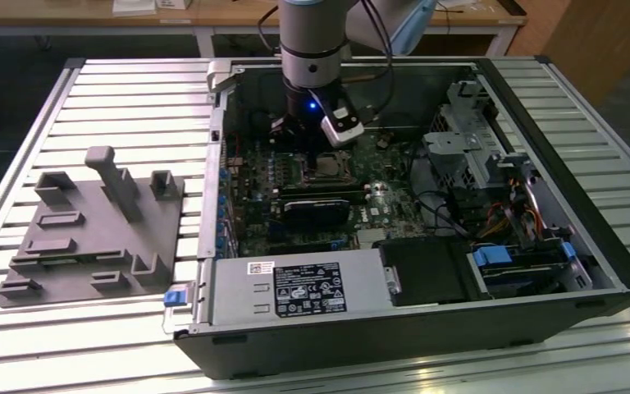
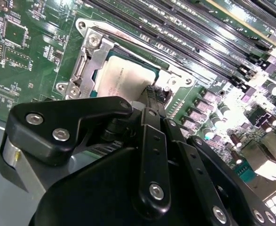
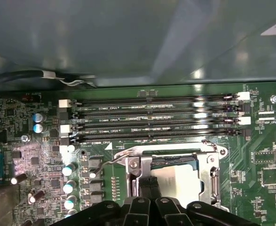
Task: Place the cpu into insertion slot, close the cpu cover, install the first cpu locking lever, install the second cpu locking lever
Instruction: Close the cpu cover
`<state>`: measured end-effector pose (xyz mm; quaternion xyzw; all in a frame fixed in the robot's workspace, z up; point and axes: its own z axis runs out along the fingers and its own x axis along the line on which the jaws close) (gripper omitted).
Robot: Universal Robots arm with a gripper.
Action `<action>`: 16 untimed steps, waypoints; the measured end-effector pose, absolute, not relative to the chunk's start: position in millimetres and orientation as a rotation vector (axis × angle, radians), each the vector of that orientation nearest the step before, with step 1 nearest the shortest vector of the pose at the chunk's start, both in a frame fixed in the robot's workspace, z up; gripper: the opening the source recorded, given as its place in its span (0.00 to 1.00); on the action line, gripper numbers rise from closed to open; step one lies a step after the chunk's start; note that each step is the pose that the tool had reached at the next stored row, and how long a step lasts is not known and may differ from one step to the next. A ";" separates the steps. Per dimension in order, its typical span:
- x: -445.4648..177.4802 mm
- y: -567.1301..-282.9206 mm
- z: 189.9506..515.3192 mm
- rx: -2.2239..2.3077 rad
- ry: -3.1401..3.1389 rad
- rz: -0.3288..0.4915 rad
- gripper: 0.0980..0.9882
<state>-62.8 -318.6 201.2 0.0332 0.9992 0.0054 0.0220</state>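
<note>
Gripper, second wrist view: your black multi-link gripper (image 2: 153, 94) is clenched, tips together, with nothing visible between them. It sits at the edge of the small flat square cpu with the pale silvery metal top (image 2: 126, 80).
Cpu, same view: it lies in the square, dark-rimmed insertion slot (image 2: 100, 80). The thin silver metal cpu cover (image 2: 88, 54) appears to be down around it.
First wrist view: this one shows you the bent grey wire locking lever (image 3: 110, 161) standing out beside the slot, apparently unlatched. It is near the silver-topped capacitors (image 3: 69, 169), and the long black memory slots (image 3: 152, 117) lie just beyond.
Exterior view: here you see the arm reaching down into the open black computer case (image 1: 577, 246). The grey moulded fixture plate (image 1: 85, 238) lies well apart, on the exterior view's left.
Risk, pressure: if you push off-centre on the cover, the chip may skew in the slot.
Risk, lever: it looks loose, so it may spring or slip off the tips into the capacitors.
</note>
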 end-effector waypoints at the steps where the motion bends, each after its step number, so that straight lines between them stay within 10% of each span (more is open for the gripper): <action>1: -63.8 -318.6 201.2 0.103 3.095 0.017 0.01; 16: -68.0 -318.6 203.0 0.103 3.094 0.017 0.01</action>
